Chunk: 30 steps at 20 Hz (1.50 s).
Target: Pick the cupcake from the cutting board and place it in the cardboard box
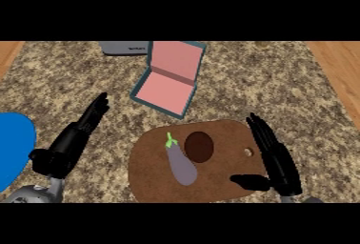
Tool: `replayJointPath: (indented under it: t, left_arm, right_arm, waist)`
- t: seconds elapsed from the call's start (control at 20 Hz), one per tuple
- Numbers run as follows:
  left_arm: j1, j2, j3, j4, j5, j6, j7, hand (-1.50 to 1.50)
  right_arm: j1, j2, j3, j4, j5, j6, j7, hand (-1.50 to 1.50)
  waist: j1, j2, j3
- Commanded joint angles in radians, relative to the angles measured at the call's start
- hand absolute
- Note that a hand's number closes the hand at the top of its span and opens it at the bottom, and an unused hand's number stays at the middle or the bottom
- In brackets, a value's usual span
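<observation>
A dark brown, round cupcake (200,147) sits near the middle of the brown cutting board (225,183). A purple eggplant (183,166) with a green stem lies just to its left on the same board. Beyond the board lies an open box (169,78), pink inside with teal edges, its lid folded back. My right hand (275,159) is open over the board's right edge, fingers straight and pointing away, thumb stretched toward the board; it is to the right of the cupcake and apart from it. My left hand (70,140) is open over the counter left of the board.
A blue plate (14,147) is cut off by the view's left edge, close to my left forearm. A grey object (125,47) lies at the far edge beside the box. The speckled counter (281,81) ends in wooden strips at both far corners.
</observation>
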Motion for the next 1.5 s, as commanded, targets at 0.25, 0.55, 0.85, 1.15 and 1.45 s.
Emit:
replayJointPath:
  t: [0.25, 0.55, 0.85, 1.15, 1.45]
  left_arm:
    - [-0.057, -0.047, -0.041, 0.02, -0.055, 0.033, 0.04, 0.0]
    - [-0.073, -0.065, -0.072, 0.02, -0.075, 0.026, 0.063, 0.0]
    - [-0.097, -0.108, -0.065, 0.132, -0.095, -0.012, -0.03, 0.0]
    - [-0.17, -0.153, -0.007, 0.115, -0.106, -0.027, 0.042, 0.0]
    - [-0.107, -0.134, 0.023, 0.122, -0.13, -0.09, 0.009, 0.0]
  right_arm:
    - [0.049, -0.097, 0.145, -0.371, 0.463, 0.163, 0.478, -1.5]
    - [0.033, -0.008, 0.268, -0.64, 0.442, 0.575, 0.805, -1.5]
    - [-0.116, 0.246, 0.263, -0.625, 0.393, 0.835, 1.071, -1.5]
    - [-0.144, 0.384, 0.234, -0.581, 0.427, 0.877, 1.126, -1.5]
    - [-0.111, 0.357, 0.144, -0.472, 0.433, 0.86, 1.008, -1.5]
  waist:
    - [-0.011, -0.007, 0.003]
    - [0.026, 0.004, 0.005]
    - [0.058, 0.018, 0.009]
    - [0.053, 0.015, 0.011]
    - [0.054, 0.015, 0.011]
